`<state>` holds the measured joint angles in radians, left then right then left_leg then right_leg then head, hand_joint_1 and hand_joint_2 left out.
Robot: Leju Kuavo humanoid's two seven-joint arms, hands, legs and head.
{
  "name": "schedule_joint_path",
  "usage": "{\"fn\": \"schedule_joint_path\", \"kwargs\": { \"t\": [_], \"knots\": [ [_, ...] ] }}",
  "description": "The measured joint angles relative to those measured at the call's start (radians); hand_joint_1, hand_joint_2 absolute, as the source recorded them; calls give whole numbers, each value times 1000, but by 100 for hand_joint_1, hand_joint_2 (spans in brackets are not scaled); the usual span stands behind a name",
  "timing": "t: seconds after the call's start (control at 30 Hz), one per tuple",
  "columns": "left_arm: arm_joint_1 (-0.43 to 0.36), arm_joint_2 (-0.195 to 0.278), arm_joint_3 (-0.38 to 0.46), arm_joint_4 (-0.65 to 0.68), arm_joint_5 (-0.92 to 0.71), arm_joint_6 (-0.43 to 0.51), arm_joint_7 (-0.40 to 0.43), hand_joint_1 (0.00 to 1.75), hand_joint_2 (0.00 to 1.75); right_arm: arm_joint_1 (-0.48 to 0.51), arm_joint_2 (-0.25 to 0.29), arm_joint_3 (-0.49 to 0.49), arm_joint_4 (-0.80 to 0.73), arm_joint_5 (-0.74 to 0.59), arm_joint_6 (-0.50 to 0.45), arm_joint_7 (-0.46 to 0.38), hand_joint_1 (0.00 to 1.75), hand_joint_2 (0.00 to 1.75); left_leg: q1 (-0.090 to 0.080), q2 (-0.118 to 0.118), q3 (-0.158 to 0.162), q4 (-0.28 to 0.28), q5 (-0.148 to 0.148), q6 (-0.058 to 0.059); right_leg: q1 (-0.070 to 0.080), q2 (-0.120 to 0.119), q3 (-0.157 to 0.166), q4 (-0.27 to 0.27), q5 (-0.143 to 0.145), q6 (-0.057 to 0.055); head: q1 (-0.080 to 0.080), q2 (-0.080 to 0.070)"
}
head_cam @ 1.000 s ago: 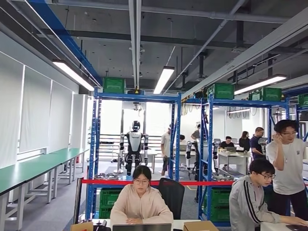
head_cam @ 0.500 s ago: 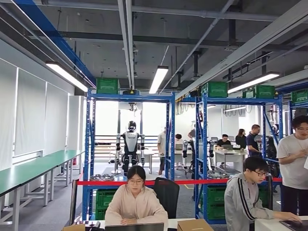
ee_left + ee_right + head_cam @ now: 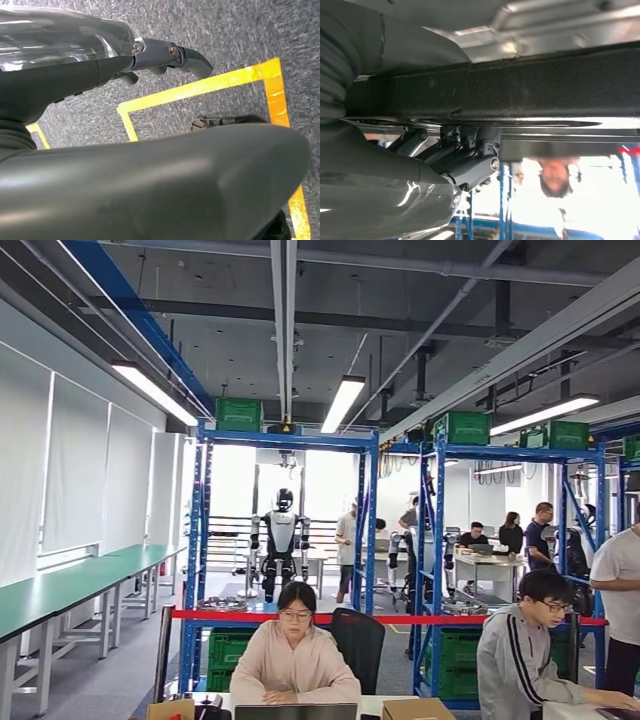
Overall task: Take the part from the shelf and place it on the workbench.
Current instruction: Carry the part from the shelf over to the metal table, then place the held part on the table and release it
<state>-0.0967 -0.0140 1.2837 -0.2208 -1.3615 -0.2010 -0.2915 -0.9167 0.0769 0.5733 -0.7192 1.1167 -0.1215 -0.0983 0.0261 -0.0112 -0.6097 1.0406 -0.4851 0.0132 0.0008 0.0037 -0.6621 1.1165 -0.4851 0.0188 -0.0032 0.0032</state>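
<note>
Blue shelving (image 3: 283, 550) has shifted rightward with the camera; right robot hand (image 3: 463, 160) grasps a dark part (image 3: 516, 90), left robot hand (image 3: 166, 55) released.

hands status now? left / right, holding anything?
Left hand: open, holding nothing, hanging over the grey floor.
Right hand: fingers curled around a dark metal part, gripping it.

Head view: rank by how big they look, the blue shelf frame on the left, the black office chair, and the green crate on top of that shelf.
Largest to smallest, by apparent size alone:
1. blue shelf frame
2. black office chair
3. green crate
The chair is nearer the camera, so its true size against the crate is unsure.
</note>
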Motion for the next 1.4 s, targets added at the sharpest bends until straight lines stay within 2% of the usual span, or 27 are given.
{"fn": "schedule_joint_path", "kwargs": {
  "t": [0.07, 0.13, 0.2, 0.27, 0.33, 0.37, 0.4, 0.43, 0.47, 0.53, 0.57, 0.63, 0.7, 0.77, 0.83, 0.87, 0.9, 0.93, 0.97, 1.03, 1.1, 1.17, 1.23, 1.27, 1.33, 1.37, 1.4],
  "knots": [
    [-1, -2, -3, 0, 0, 1, -2, 0, 175, -18, 10, 9, 64, 43, -6, 45, 175, 175, -1, 0, -1, -1, -1, -7, 7, 1, 34, -80, 23, -11, 0, 0],
    [0, -4, -6, 0, 0, 2, -3, 0, 175, -29, 15, 15, 118, 75, -4, 87, 175, 175, 0, 0, 0, -8, 1, -17, 9, 1, 38, -93, 20, -19, 0, 0],
    [2, -6, -7, 1, 0, 2, -2, 0, 175, -38, 16, 16, 157, 85, 3, 109, 175, 175, -1, 1, -3, 1, -12, -25, 5, 0, 45, -108, 26, -29, 0, 0],
    [2, -7, -8, 1, 0, 5, -2, 0, 175, -45, 19, 15, 192, 86, 12, 115, 175, 175, -1, 2, -40, 84, -62, -28, 1, -2, 52, -120, 31, -36, 0, 0],
    [2, -7, -10, 1, 0, 8, -4, 0, 175, -45, 21, 15, 223, 86, 19, 117, 175, 175, -1, 2, -102, 212, -115, -31, 2, -1, 54, -121, 30, -39, 0, 0],
    [3, -7, -11, 1, -1, 10, -7, 0, 175, -41, 21, 15, 237, 86, 21, 118, 175, 175, -1, 2, -123, 250, -121, -33, 2, -1, 55, -120, 29, -39, 0, 0],
    [3, -7, -12, 1, -2, 10, -13, 0, 175, -37, 21, 14, 248, 86, 23, 118, 175, 175, 0, 3, -127, 251, -109, -35, 2, 0, 55, -119, 28, -39, 0, 0],
    [4, -7, -14, 1, -3, 11, -19, 0, 175, -33, 21, 13, 257, 86, 23, 118, 175, 175, 1, 3, -113, 214, -79, -36, 1, 1, 56, -116, 25, -37, 0, 0],
    [3, -6, -17, 1, -6, 11, -26, 0, 175, -30, 22, 11, 264, 85, 23, 118, 175, 175, 3, 3, -85, 149, -39, -37, 0, 2, 56, -111, 21, -33, 0, 0],
    [0, -5, -22, 1, -9, 11, -35, 0, 175, -28, 23, 4, 276, 82, 23, 118, 175, 175, 3, 4, -35, 40, 7, -35, 3, 4, 51, -96, 11, -24, -1, 0],
    [-2, -5, -24, 1, -10, 11, -38, 0, 175, -27, 25, -1, 281, 79, 23, 117, 175, 175, 1, 3, -24, 15, 12, -32, 4, 5, 47, -90, 8, -19, -1, 0],
    [-4, -5, -28, 1, -11, 12, -40, 0, 175, -24, 27, -11, 290, 74, 21, 113, 175, 175, -1, 2, -22, 10, 6, -22, 5, 6, 44, -86, 7, -13, -2, 0],
    [-6, -5, -32, 1, -12, 13, -39, 0, 175, -22, 28, -22, 296, 70, 20, 105, 87, 87, 0, 3, -19, 8, 7, -11, 2, 4, 42, -74, -5, -4, -1, 0],
    [-10, -5, -36, 1, -12, 15, -37, 0, 175, -21, 30, -32, 301, 70, 18, 97, 0, 0, 3, 4, -15, 6, 8, -2, -1, 2, 11, 2, -51, 6, -1, 0],
    [-13, -4, -39, 1, -12, 22, -33, 0, 175, -14, 31, -37, 308, 70, 18, 90, 0, 0, 3, 4, -14, 6, 7, 2, -5, 1, -50, 135, -109, 12, -1, 0],
    [-13, -4, -41, 1, -12, 28, -29, 0, 175, -8, 32, -39, 312, 70, 17, 86, 0, 0, 2, 4, -13, 6, 6, 2, -5, 1, -74, 183, -122, 14, -1, 0],
    [-13, -4, -42, 1, -12, 35, -24, 0, 175, -3, 34, -42, 315, 69, 17, 81, 0, 0, 2, 3, -13, 6, 6, 3, -5, 1, -82, 196, -116, 14, -1, 0],
    [-13, -4, -43, 1, -12, 41, -19, 0, 175, 1, 35, -46, 316, 68, 16, 75, 0, 0, 2, 3, -11, 6, 5, 3, -5, 1, -70, 167, -91, 11, -1, 0],
    [-13, -4, -45, 1, -12, 45, -16, 0, 175, 2, 36, -51, 317, 66, 15, 67, 0, 0, 2, 3, -10, 6, 5, 2, -4, 1, -42, 104, -55, 7, -1, 0],
    [-14, -4, -47, 1, -12, 48, -13, 0, 87, 1, 39, -62, 318, 57, 14, 45, 0, 0, 0, 2, -7, 5, 3, -1, 0, 1, 21, -30, -1, -4, -1, 0],
    [-15, -4, -48, 1, -13, 45, -15, 0, 0, 1, 42, -76, 318, 35, 16, 13, 0, 0, -1, 3, -7, 2, 3, -9, 6, 2, 47, -86, 9, -11, -1, 0],
    [-14, -4, -51, 1, -15, 44, -14, 0, 0, 2, 45, -97, 316, -1, 23, -32, 0, 0, 0, 3, -4, -5, 4, -20, 5, 2, 50, -96, 12, -18, -1, 0],
    [-13, -3, -53, 1, -18, 45, -12, 0, 0, 0, 49, -122, 309, -50, 39, -92, 0, 0, -1, 3, -10, 14, -17, -27, 0, 0, 59, -113, 21, -30, -1, 0],
    [-12, -2, -54, 1, -17, 44, -12, 0, 0, 0, 52, -137, 305, -81, 50, -129, 0, 0, -2, 3, -26, 53, -43, -29, -2, -1, 63, -120, 25, -35, -1, 0],
    [-10, -1, -54, 1, -13, 42, -14, 0, 0, 4, 55, -168, 295, -158, 82, -212, 0, 0, -2, 4, -84, 179, -104, -32, 0, -2, 64, -121, 25, -38, -1, 0],
    [-7, 1, -54, 1, -10, 40, -15, 0, 0, 9, 55, -185, 287, -199, 100, -255, 0, 0, -2, 4, -109, 233, -121, -34, 1, -2, 64, -121, 25, -38, -1, 0],
    [-4, 2, -54, 1, -8, 38, -18, 0, 0, 15, 55, -203, 276, -242, 119, -296, 0, 0, -2, 4, -121, 255, -120, -36, 2, -1, 64, -120, 24, -38, -1, 0]
  ]
}}
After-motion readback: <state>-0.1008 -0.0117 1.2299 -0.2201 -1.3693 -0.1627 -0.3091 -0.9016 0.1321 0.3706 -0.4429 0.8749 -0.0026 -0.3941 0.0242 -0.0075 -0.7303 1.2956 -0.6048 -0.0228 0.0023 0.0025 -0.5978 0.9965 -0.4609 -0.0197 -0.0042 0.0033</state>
